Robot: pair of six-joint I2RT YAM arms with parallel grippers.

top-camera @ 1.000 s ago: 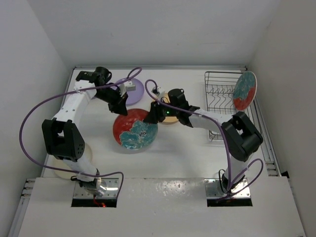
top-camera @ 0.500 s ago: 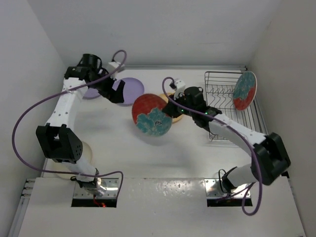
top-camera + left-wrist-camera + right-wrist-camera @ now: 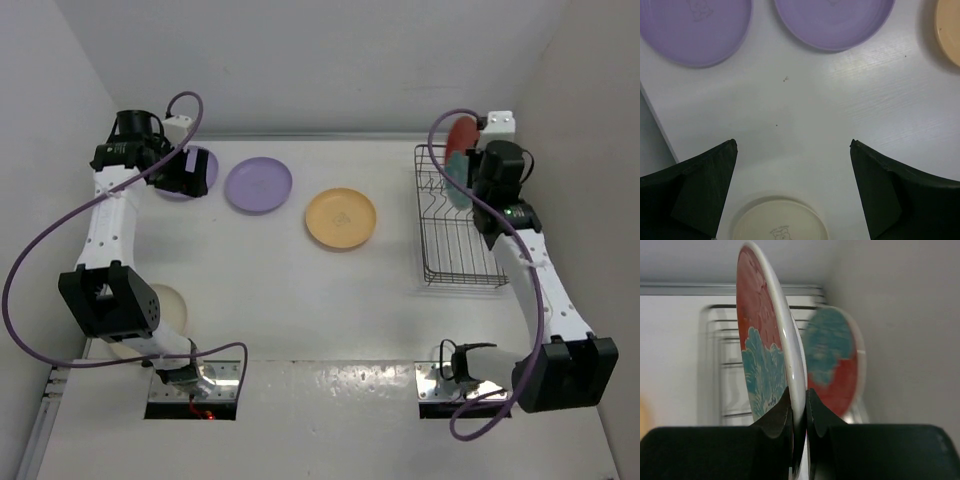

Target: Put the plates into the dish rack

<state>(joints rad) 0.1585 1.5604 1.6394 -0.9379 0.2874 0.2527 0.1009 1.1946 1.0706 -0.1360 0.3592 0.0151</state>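
My right gripper (image 3: 799, 392) is shut on the rim of a red plate with teal flowers (image 3: 765, 340), held on edge. In the top view this plate (image 3: 458, 140) hangs over the far end of the dish rack (image 3: 450, 240) in the right gripper (image 3: 470, 165). A second red floral plate (image 3: 832, 360) stands upright in the rack (image 3: 725, 365) behind it. My left gripper (image 3: 792, 145) is open and empty, up at the far left (image 3: 190, 172) over one lilac plate (image 3: 695, 30). The other lilac plate (image 3: 259, 185) and the yellow-orange plate (image 3: 341, 218) lie flat on the table.
A cream plate (image 3: 165, 310) lies by the left arm's base. White walls close in the table on three sides, and the right wall runs close beside the rack.
The left gripper opened, let go of the red plate and drew back to the far left. The right gripper shut on that plate, tipped it on edge and carried it to the rack.
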